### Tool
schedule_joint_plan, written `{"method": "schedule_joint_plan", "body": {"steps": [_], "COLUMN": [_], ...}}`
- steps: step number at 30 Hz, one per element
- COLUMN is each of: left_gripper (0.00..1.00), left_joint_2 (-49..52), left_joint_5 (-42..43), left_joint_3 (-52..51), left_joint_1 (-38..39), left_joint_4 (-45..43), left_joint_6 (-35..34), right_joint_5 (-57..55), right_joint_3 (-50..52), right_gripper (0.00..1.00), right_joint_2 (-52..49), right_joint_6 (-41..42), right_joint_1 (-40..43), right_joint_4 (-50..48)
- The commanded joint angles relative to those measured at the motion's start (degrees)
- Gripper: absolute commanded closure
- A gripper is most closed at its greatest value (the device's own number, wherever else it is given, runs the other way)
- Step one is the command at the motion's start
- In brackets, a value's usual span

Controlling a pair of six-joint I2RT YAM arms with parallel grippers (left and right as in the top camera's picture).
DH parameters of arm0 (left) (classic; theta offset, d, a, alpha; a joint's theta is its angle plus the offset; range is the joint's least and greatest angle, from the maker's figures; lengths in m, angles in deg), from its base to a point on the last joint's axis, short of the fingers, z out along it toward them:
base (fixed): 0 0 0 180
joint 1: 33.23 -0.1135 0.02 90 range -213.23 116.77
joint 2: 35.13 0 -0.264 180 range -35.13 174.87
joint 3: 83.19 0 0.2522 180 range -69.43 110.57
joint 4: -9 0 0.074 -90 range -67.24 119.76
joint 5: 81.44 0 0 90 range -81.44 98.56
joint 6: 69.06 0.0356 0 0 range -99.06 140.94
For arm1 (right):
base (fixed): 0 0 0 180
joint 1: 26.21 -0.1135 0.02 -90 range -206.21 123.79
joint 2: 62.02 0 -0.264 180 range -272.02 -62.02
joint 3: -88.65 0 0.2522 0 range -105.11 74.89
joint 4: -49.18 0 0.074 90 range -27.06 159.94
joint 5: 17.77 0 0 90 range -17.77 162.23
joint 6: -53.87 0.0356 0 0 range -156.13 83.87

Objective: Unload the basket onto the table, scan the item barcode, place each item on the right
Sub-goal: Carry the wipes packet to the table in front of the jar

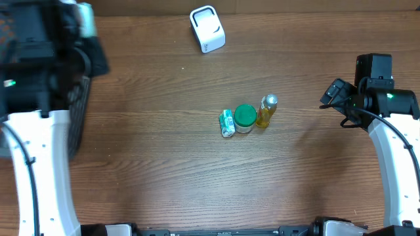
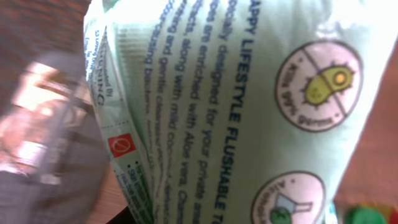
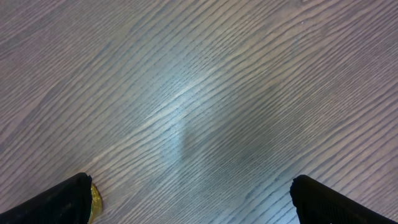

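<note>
A pale green wipes pack (image 2: pixel 249 112) with printed text and round pink icons fills the left wrist view, very close to the lens. In the overhead view it shows as a pale patch (image 1: pixel 85 16) at the tip of my raised left gripper (image 1: pixel 73 29), which is shut on it; the fingers themselves are hidden behind the pack. A white barcode scanner (image 1: pixel 207 29) stands at the back middle of the table. My right gripper (image 1: pixel 335 95) hovers at the right, open over bare wood, with its black fingertips (image 3: pixel 62 200) wide apart and nothing between them.
Mid-table stand a small green-and-white pack (image 1: pixel 226 122), a green-lidded jar (image 1: pixel 245 118) and a yellow bottle (image 1: pixel 266 110) in a row. A dark mesh basket (image 1: pixel 79 115) sits at the left edge under my left arm. A blurred clear object (image 2: pixel 43 130) lies left of the held pack.
</note>
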Motion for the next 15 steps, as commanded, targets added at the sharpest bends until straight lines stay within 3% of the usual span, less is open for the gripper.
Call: {"method": "schedule_joint_plan", "body": {"steps": [1, 4, 15], "left_gripper": [0.74, 0.74, 0.78], "left_joint_2": [1.7, 2.1, 6.2], "left_joint_5": [-0.7, -0.7, -0.9], "left_joint_3": [-5.8, -12.4, -36.6], "left_joint_1": [6.1, 12.0, 29.0], "left_joint_4": [-0.5, -2.9, -19.6], "left_joint_6": [-5.1, -8.7, -35.1], "right_joint_5": [-0.4, -0.4, -0.4], "right_joint_3": [-0.6, -0.6, -0.6], "right_gripper": [0.0, 0.0, 0.0], "right_joint_2": [-0.1, -0.1, -0.1], "right_joint_6": [0.5, 0.5, 0.5], "right_joint_1": [0.1, 0.1, 0.1], "right_joint_4": [-0.1, -0.1, -0.1]}}
